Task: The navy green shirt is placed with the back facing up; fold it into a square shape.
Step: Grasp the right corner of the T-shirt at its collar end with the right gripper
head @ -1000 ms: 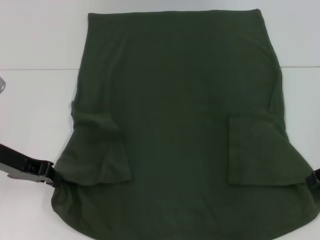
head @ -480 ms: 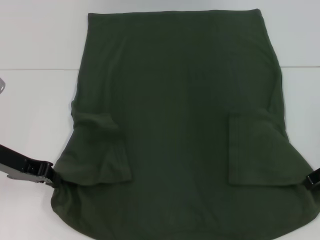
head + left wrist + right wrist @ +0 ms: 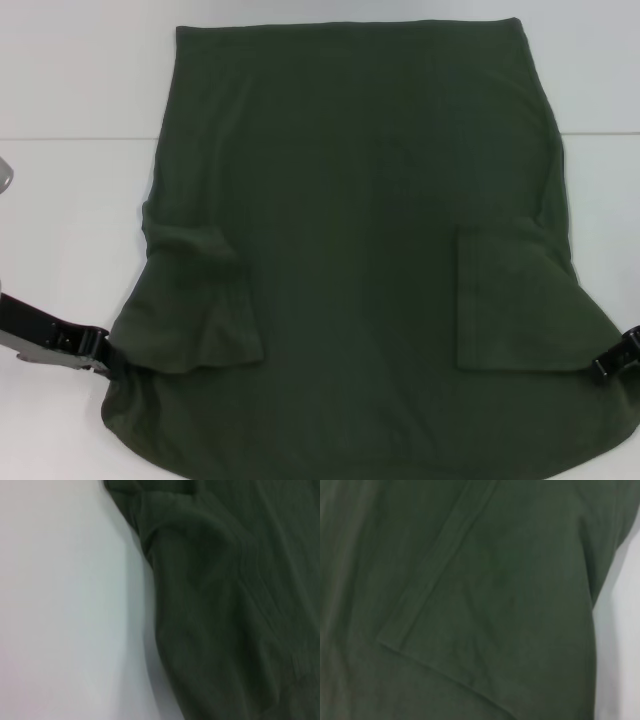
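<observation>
The navy green shirt (image 3: pixel 360 250) lies flat on the white table (image 3: pixel 70 220), plain back up, with both sleeves folded inward onto the body. My left gripper (image 3: pixel 108 352) sits low at the shirt's left edge, just below the folded left sleeve (image 3: pixel 200 310), touching the cloth. At the opposite edge my right gripper (image 3: pixel 605 367) meets the cloth below the folded right sleeve (image 3: pixel 515 300). The left wrist view shows the shirt (image 3: pixel 225 605) edge against the table. The right wrist view is filled by the shirt (image 3: pixel 470 605) and a folded sleeve hem.
White tabletop (image 3: pixel 60 420) surrounds the shirt on the left and far side. A seam line (image 3: pixel 80 137) crosses the table behind the shirt's upper part. A small grey object (image 3: pixel 4 175) shows at the left border.
My right gripper has moved slightly lower at the shirt's right side. The left gripper has stayed still at the left edge. The shirt lies as before.
</observation>
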